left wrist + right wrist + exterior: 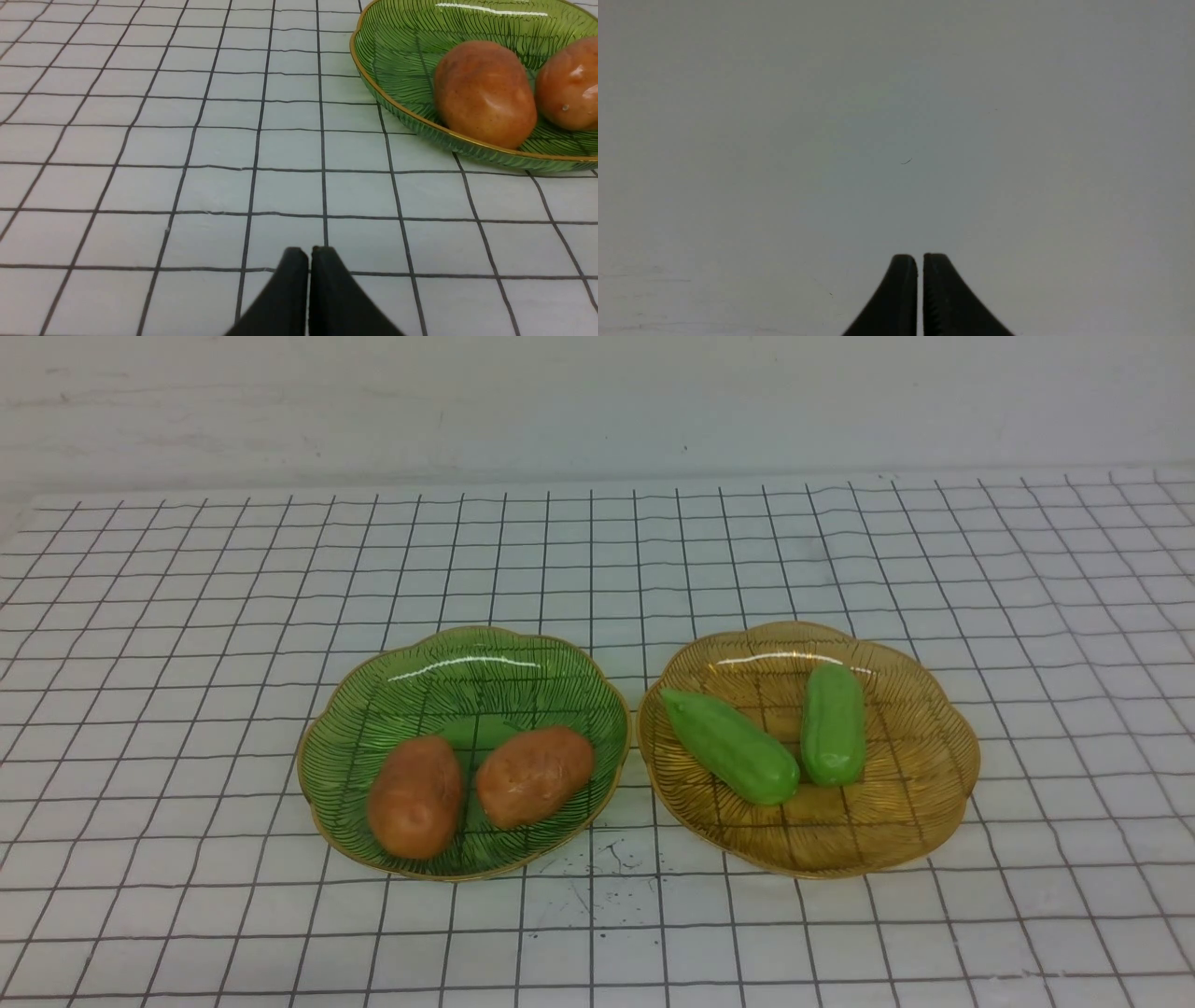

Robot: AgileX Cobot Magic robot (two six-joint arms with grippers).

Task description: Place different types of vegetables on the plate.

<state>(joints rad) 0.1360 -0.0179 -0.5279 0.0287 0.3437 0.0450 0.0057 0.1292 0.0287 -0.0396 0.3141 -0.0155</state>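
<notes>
Left gripper (309,254): both black fingers pressed together, nothing between them. It hangs over the white grid-lined cloth (187,140), near the green plate (397,109) but apart from its rim. Right gripper (920,261): fingers likewise closed with only a hairline slit, empty — it faces a plain pale surface with no other object in that view. Neither arm appears in the front view.

Vegetable positions, front view:
- Green plate (373,695), on the left: two orange-brown potatoes side by side, the left potato (414,796) just beside the right potato (535,775); whether they touch cannot be told.
- Amber plate (934,747), on the right: two green cucumbers — the longer cucumber (731,747) lies diagonally, the shorter cucumber (832,723) lies nearly straight front-to-back, their near ends close together.

Both plates rest on the cloth with their rims just beside each other.
</notes>
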